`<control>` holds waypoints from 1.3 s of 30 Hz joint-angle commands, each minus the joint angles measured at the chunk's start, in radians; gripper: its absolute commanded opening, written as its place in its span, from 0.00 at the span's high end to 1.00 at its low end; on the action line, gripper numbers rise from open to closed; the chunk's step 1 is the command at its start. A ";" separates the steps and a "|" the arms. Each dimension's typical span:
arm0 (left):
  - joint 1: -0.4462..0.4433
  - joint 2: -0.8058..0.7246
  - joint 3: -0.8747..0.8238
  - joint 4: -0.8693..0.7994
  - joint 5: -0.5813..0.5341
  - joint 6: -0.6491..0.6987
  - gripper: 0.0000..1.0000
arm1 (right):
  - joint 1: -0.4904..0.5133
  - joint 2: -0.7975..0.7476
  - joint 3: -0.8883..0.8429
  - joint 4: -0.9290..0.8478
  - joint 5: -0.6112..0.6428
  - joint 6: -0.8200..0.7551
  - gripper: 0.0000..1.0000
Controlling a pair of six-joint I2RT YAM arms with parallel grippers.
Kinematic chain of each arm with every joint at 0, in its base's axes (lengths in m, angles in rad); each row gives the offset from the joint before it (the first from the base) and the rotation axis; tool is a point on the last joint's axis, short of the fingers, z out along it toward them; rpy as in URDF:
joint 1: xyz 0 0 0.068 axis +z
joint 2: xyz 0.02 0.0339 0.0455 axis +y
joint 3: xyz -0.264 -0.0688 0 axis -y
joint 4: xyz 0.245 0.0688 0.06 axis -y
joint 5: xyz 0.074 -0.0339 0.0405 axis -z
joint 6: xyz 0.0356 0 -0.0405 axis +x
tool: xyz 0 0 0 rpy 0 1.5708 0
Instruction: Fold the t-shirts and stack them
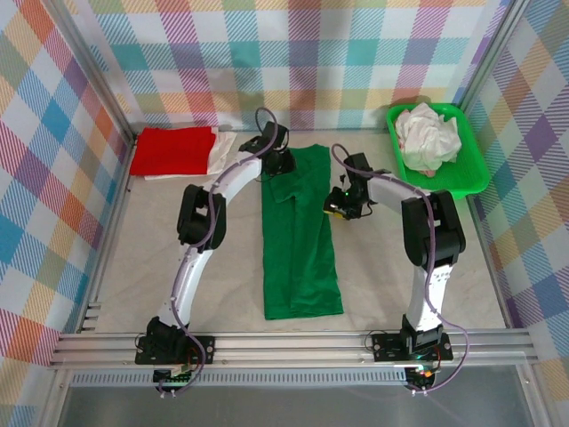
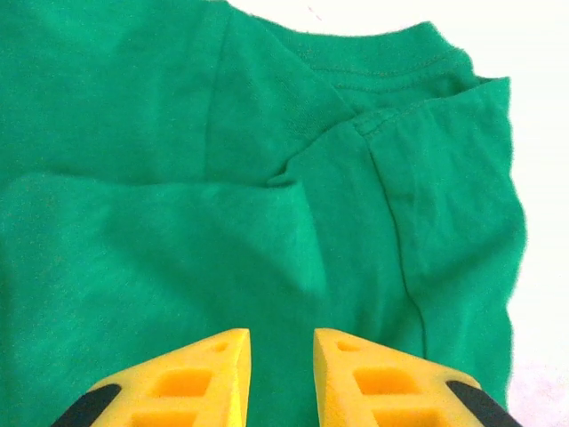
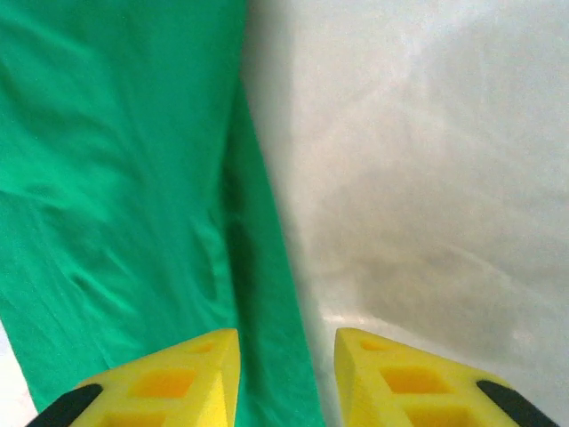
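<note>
Around the green t-shirt [image 1: 300, 258]: red t-shirt [image 1: 173, 149], green tray [image 1: 473, 181].

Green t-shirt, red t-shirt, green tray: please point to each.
green t-shirt [image 1: 300, 258]: top external view, middle of its body
red t-shirt [image 1: 173, 149]: top external view, centre
green tray [image 1: 469, 178]: top external view, bare right part

The green t-shirt [image 2: 178, 178] was soft, matt cloth with small creases and a stitched hem. The red t-shirt [image 1: 173, 149] looked like the same flat cloth. The white t-shirts [image 1: 427, 133] were crumpled cloth, lying in a tray [image 1: 458, 182] of smooth, shiny green plastic. The table [image 3: 427, 178] had a pale, matt cover with faint wrinkles. The left gripper [image 2: 280, 336] and the right gripper [image 3: 287, 334] had fingers of matt yellow plastic. The rails [image 1: 293, 342] were dull grey metal.
</note>
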 commanded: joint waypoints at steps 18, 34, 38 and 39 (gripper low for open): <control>0.133 0.391 0.397 0.143 0.197 -0.156 0.76 | 0.021 0.127 0.043 0.166 -0.042 0.054 0.72; 0.163 -0.172 0.128 0.254 0.355 -0.095 0.43 | 0.033 -0.228 -0.044 0.079 -0.080 0.011 0.57; 0.135 -0.641 -0.550 0.535 0.296 -0.088 0.41 | 0.036 -0.389 -0.235 0.110 -0.072 0.013 0.56; 0.121 -0.751 -0.715 0.545 0.271 -0.067 0.41 | 0.037 -0.435 -0.283 0.110 -0.070 0.011 0.56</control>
